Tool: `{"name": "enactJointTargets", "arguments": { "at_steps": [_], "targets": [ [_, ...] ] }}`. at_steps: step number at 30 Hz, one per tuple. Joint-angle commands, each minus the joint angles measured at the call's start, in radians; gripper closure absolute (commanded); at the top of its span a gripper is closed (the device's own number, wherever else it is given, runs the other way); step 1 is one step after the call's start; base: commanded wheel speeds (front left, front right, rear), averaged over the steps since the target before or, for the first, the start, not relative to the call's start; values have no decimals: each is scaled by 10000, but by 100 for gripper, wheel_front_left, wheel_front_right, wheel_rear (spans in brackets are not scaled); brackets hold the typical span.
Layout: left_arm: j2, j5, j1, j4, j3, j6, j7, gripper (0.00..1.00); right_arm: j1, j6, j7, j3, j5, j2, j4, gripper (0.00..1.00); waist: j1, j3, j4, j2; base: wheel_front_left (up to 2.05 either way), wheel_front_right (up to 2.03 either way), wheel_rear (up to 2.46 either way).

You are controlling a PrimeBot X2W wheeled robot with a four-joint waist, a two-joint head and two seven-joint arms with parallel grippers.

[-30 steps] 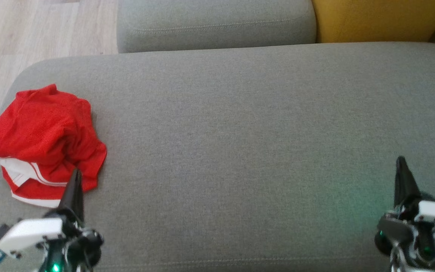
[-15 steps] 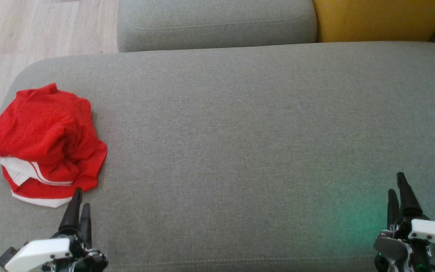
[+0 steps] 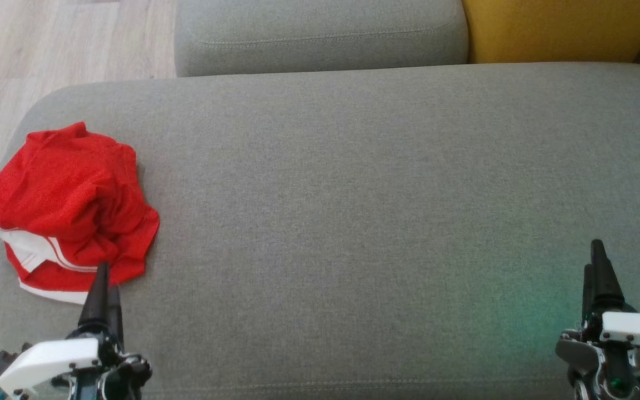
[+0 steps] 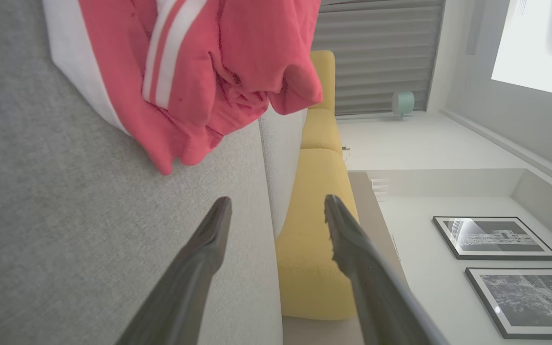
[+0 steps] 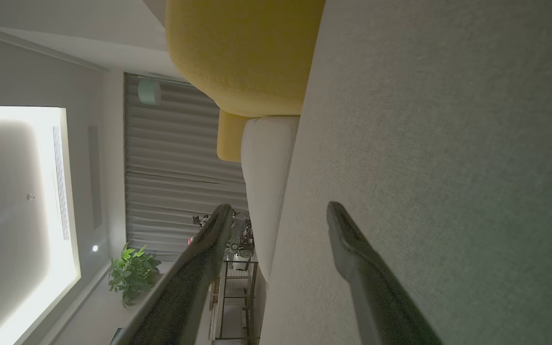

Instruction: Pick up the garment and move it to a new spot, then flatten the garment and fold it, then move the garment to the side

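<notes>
Head view looking down: seeing the red garment (image 3: 64, 205) lying bunched at nine o'clock on the grey seat (image 3: 353, 194). Waiting with the left gripper (image 3: 106, 278) at seven o'clock, fingers apart, near it, likely getting ready for grabbing. Resting the right gripper (image 3: 592, 255) at five o'clock, fingers apart, holding nothing.

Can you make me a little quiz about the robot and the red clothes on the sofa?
1. True or false: the red garment lies folded flat in the middle of the grey sofa.
2. Which gripper is nearer the garment? A: left gripper. B: right gripper.
3. Fill in the gap: both grippers are ____ and hold nothing.
Key: 1 false, it is a crumpled heap at the sofa's left end; 2 A; 3 open.
</notes>
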Motion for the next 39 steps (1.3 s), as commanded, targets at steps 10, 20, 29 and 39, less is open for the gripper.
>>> {"name": "enactJointTargets", "arguments": {
  "at_steps": [10,20,29,39],
  "targets": [
    [109,1039,-763,-1080,185,180,-362,0,-871,25,-389,136,-2138,-84,-1063,0,0,17,24,0,0,0,0],
    [121,2544,-833,-1811,-247,428,-654,0,-1055,32,-684,375,-4348,-91,-1780,0,0,45,37,0,0,0,0],
    [132,4296,-835,-2224,-875,474,-918,0,-1091,37,-950,802,-6274,-98,-1968,0,0,98,25,0,0,0,0],
    [142,6305,-914,-2487,-1502,490,-1180,0,-1164,43,-1214,1211,-8178,-105,-2071,0,0,158,-7,0,0,0,0]
  ]
}}
